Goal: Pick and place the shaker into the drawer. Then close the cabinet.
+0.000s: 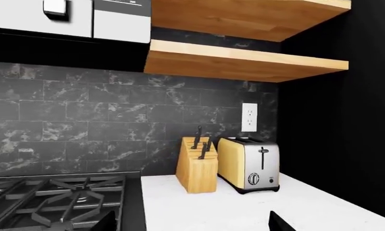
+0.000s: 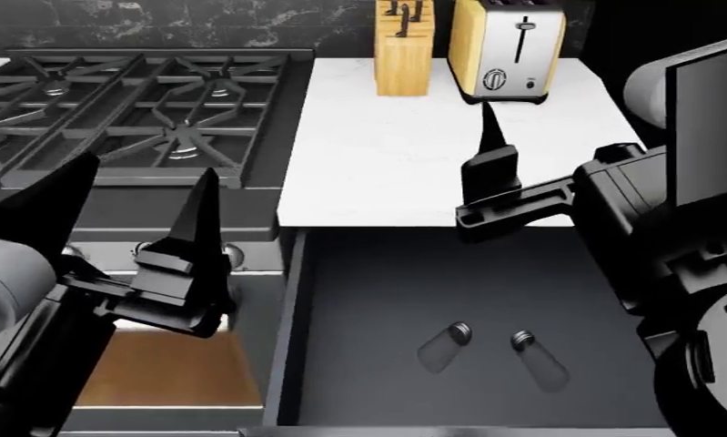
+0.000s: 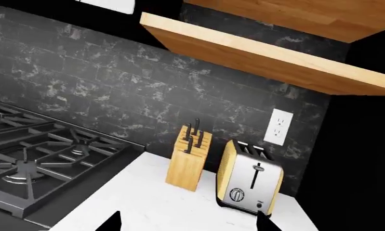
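Shakers [image 2: 446, 345] and [image 2: 540, 358] lie low in the open drawer [image 2: 376, 300]. Left gripper [image 2: 126, 218] and right gripper [image 2: 494, 159]: fingers apart, empty

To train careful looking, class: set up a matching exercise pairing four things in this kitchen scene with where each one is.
Things:
1. shakers
2. toaster
3. knife block
4. wall outlet

Places:
A. on the backsplash above the toaster
B. lying in the open drawer
C. on the white counter, between stove and toaster
D. on the counter, at the far right corner

Pairs: 1-B, 2-D, 3-C, 4-A
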Motion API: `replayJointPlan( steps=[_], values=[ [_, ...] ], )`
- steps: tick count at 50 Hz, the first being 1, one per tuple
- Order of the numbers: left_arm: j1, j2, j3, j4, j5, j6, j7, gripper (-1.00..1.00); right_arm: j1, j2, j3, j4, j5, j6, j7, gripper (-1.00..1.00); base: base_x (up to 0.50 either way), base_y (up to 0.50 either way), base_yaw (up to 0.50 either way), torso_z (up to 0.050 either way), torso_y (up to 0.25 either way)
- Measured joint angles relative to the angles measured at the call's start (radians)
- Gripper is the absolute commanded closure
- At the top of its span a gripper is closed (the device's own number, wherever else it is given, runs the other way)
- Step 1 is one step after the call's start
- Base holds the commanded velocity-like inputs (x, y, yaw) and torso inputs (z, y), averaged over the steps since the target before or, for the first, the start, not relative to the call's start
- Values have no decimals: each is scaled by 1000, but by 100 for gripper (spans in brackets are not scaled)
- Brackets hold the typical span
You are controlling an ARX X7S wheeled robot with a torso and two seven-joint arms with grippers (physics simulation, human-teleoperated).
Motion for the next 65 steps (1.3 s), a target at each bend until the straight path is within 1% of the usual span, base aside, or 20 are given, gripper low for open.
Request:
replayJointPlan(
  steps=[12, 27, 65],
  values=[
    [-20, 19, 18, -1, 2, -20, 4, -100, 29, 10, 3, -25, 32, 8, 53, -100, -168, 500, 0, 0, 0],
    [-28, 37, 37, 0, 10, -31, 14, -100, 37, 7, -14, -37, 27, 23, 69, -100, -251, 500, 0, 1, 0],
    [-19, 65, 68, -1, 47, -32, 21, -100, 8, 7, -34, -62, -7, 21, 48, -100, -1, 500, 0, 0, 0]
  ],
)
